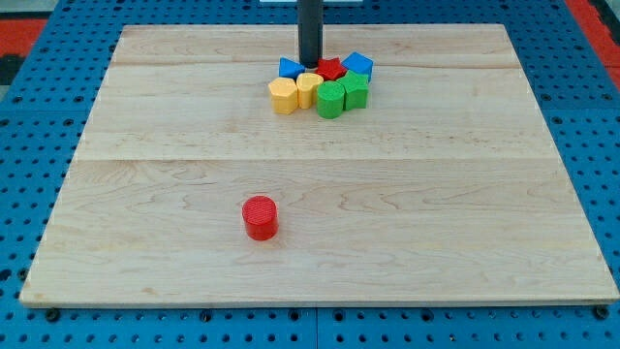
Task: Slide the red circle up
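The red circle (260, 217) is a short red cylinder standing alone on the wooden board (465, 194), left of centre toward the view's bottom. My tip (309, 64) is the lower end of a dark rod near the view's top. It stands far above the red circle and touches the top edge of a cluster of blocks, between the blue block and the red star.
The cluster near the view's top holds a blue block (290, 68), a red star (331, 69), a blue cube (357, 66), two yellow blocks (283, 96) (309, 88) and two green blocks (330, 99) (355, 90). A blue pegboard (29, 145) surrounds the board.
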